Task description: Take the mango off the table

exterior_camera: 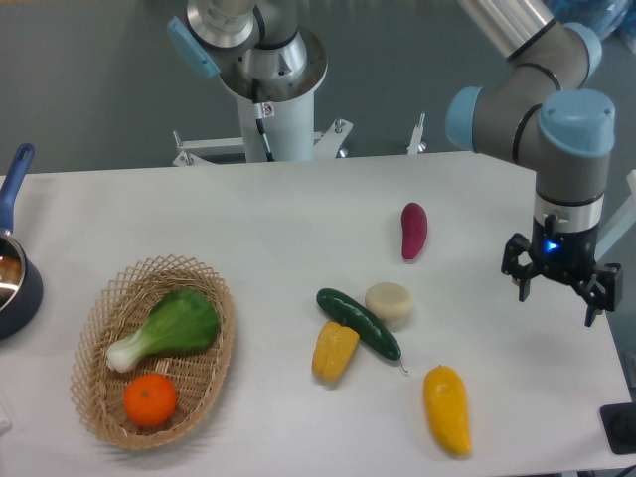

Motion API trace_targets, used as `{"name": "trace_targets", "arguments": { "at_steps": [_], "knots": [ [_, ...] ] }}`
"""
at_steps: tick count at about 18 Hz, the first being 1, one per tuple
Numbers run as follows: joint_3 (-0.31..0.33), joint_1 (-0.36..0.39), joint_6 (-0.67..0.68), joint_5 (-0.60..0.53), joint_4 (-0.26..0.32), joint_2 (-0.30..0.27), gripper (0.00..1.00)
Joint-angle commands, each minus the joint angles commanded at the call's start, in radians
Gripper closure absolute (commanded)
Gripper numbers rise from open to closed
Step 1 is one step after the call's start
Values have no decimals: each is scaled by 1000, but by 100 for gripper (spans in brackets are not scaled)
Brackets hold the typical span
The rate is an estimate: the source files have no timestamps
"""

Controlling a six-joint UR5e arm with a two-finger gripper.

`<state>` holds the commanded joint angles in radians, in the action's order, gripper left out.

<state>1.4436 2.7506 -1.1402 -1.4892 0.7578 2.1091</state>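
Observation:
The mango (pixel 447 409) is a smooth yellow-orange elongated fruit lying on the white table (pixel 268 219) near the front edge, right of centre. My gripper (pixel 558 298) hangs at the right side of the table, above and to the right of the mango and well apart from it. Its fingers point down and stand spread apart, open and empty.
A shorter ribbed yellow pepper lies left of the mango beside a dark green cucumber (pixel 359 323) and a pale round piece (pixel 389 301). A purple sweet potato (pixel 413 230) lies farther back. A wicker basket (pixel 104 323) at front left holds a bok choy and an orange. A pot (pixel 15 278) sits at the left edge.

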Motion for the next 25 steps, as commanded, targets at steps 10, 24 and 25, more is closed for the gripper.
{"name": "trace_targets", "arguments": {
  "at_steps": [10, 24, 25],
  "knots": [
    [-112, -94, 287, 14, 2, 112, 0],
    [-97, -181, 385, 90, 3, 178, 0],
    [-98, -192, 401, 81, 0, 187, 0]
  ]
}}
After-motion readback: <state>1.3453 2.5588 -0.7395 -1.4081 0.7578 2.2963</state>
